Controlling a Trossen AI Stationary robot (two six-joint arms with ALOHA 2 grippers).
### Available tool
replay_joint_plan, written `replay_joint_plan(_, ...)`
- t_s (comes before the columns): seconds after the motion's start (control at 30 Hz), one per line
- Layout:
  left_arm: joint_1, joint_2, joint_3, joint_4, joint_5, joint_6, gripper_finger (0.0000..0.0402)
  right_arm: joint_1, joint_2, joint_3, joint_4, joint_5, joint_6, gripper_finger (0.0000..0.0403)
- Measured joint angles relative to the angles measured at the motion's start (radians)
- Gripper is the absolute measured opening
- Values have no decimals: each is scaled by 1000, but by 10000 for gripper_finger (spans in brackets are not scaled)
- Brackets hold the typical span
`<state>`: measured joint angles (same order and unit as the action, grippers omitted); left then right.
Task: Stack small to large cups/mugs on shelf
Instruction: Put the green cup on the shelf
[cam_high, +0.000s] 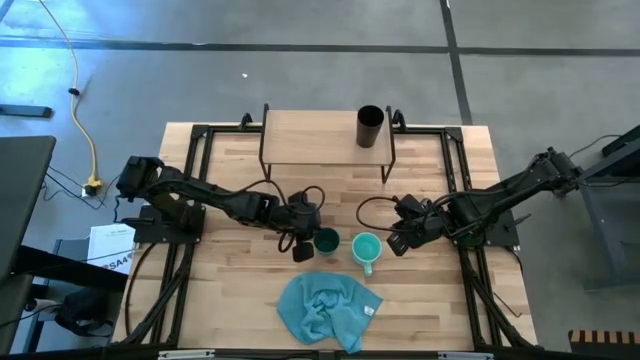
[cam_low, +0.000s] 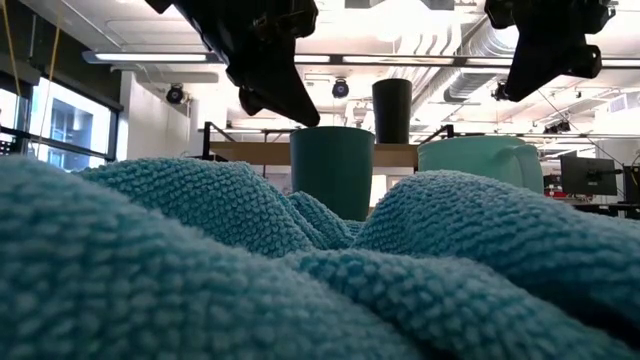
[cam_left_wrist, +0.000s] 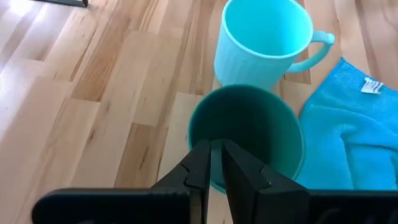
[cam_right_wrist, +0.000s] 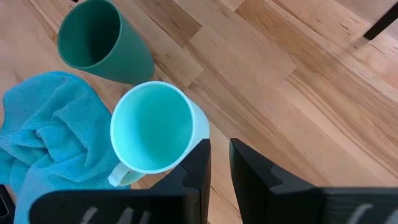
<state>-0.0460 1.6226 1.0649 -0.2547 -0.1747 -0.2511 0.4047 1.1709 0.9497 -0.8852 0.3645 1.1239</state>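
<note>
Three cups are in play: the tall black cup (cam_high: 370, 126) already stands on the shelf (cam_high: 310, 140) toward its right end, while the dark teal cup (cam_high: 326, 241) and the turquoise mug (cam_high: 365, 247) sit side by side on the surface (cam_high: 230, 300), just behind the blue cloth (cam_high: 325, 310) near the front edge.

The left gripper (cam_high: 303, 245) hangs just beside the teal cup with its fingers nearly closed, gripping nothing; in its wrist view the tips sit at the cup's near rim. The right gripper (cam_high: 398, 243) waits just beside the mug, fingers a little parted and empty.

The step in hand looks like a grasp of the teal cup. To do it well, open the left fingers first, straddle the wall at the rim, and lift straight up so the neighbouring mug is not nudged.
</note>
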Motion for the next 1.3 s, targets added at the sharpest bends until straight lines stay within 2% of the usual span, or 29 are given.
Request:
replay_joint_plan(0.53,0,0,0,-10,10,-46,31,1,0,0,30,-2,-2,50)
replay_joint_plan(0.7,0,-1,0,-11,31,-59,31,7,0,0,29,-50,-6,50)
replay_joint_plan(1.03,0,-1,0,-11,32,-96,31,30,0,0,31,-42,2,50)
replay_joint_plan(1.3,0,42,0,-24,54,-131,31,30,0,0,37,-42,2,50)
